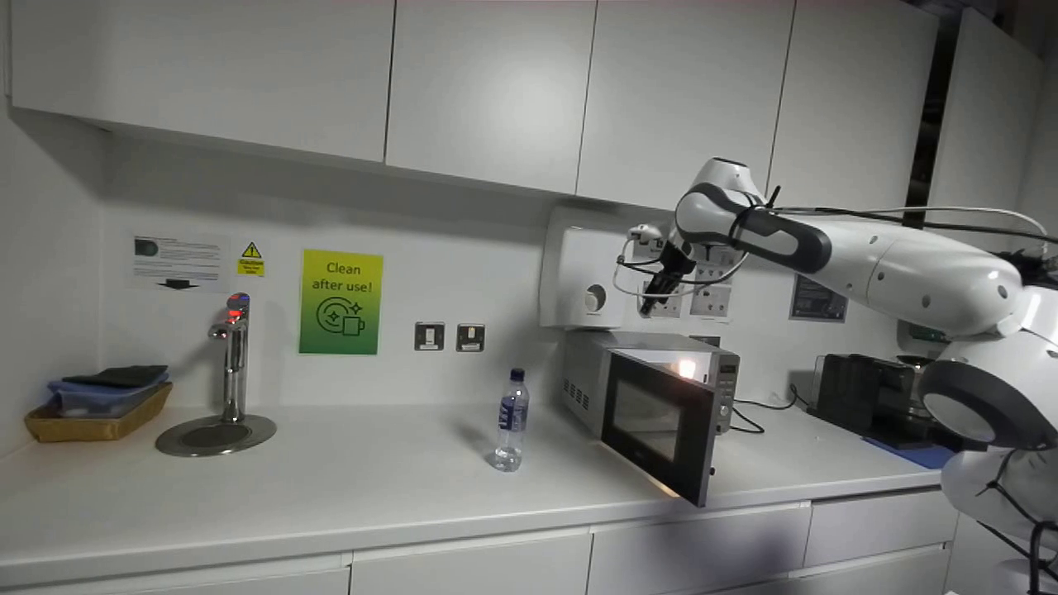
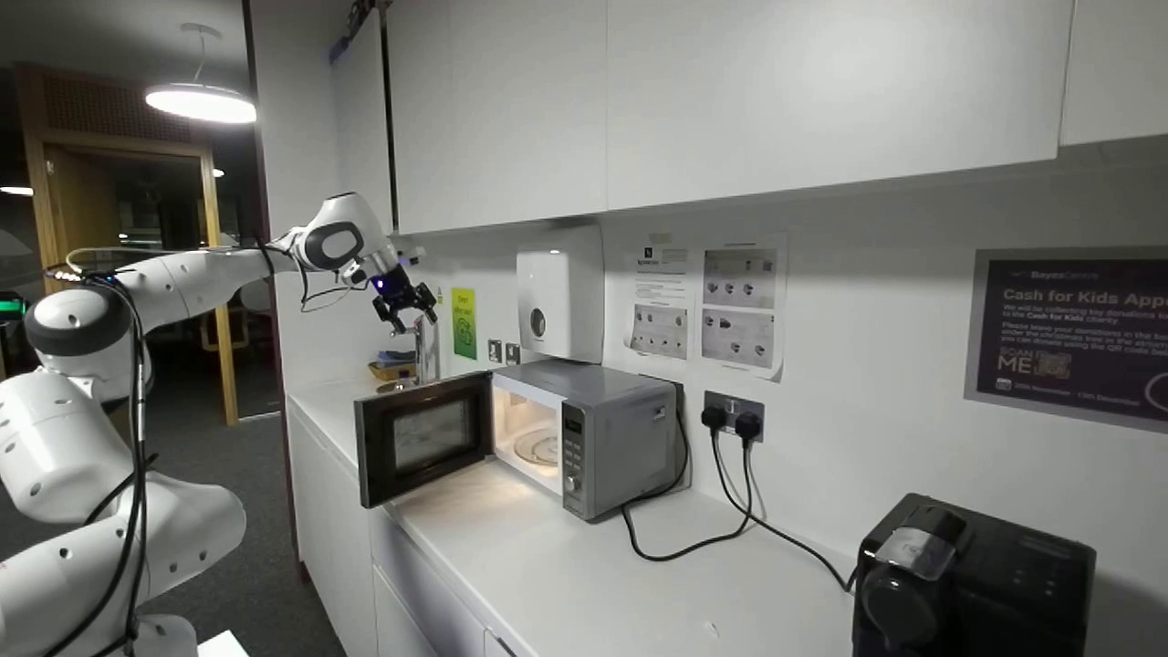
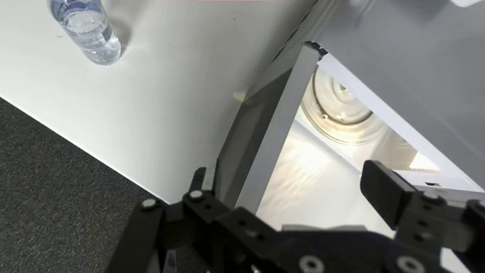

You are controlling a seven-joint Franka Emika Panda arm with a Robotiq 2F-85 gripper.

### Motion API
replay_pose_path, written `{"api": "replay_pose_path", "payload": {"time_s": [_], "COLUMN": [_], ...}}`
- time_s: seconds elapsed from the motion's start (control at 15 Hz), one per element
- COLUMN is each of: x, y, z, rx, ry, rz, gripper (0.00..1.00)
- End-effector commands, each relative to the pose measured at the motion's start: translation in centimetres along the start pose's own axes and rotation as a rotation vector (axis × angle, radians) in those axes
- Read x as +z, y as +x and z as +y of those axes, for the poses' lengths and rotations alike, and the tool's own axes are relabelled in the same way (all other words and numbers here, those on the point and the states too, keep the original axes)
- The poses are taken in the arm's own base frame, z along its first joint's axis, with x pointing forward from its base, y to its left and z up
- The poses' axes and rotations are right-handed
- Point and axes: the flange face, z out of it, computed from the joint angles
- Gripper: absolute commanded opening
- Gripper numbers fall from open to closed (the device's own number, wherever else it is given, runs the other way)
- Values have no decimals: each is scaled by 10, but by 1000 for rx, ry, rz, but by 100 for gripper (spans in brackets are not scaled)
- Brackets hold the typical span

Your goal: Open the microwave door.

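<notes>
The silver-grey microwave (image 1: 583, 384) stands on the counter; its side and control panel show in an exterior view (image 2: 630, 438), its top in the wrist view (image 3: 424, 64). The microwave door (image 1: 657, 426) stands wide open, swung out over the counter's front edge, also in an exterior view (image 2: 424, 438). The lit interior with a glass turntable shows. In the wrist view the door's top edge (image 3: 278, 131) runs below the jaws. My gripper (image 3: 290, 178) is open and empty. In both exterior views it hangs above the microwave and door (image 1: 649, 306) (image 2: 415, 319), apart from them.
A water bottle (image 1: 511, 421) stands on the counter (image 1: 331, 487) beside the microwave. A white wall box (image 2: 558, 306) hangs above the microwave. Wall cupboards (image 1: 496, 91) overhang the counter. A black coffee machine (image 2: 976, 584) and power cables (image 2: 675, 552) lie on the control-panel side.
</notes>
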Motion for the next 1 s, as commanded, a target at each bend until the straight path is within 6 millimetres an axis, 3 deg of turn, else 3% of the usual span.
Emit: {"api": "replay_pose_path", "payload": {"time_s": [0.0,0.53,0.93], "x": [-32,-90,-136], "y": [0,22,58], "z": [-11,-34,-53], "rx": [28,135,265], "ry": [81,130,172], "rz": [-62,-152,-239], "gripper": [100,100,100]}}
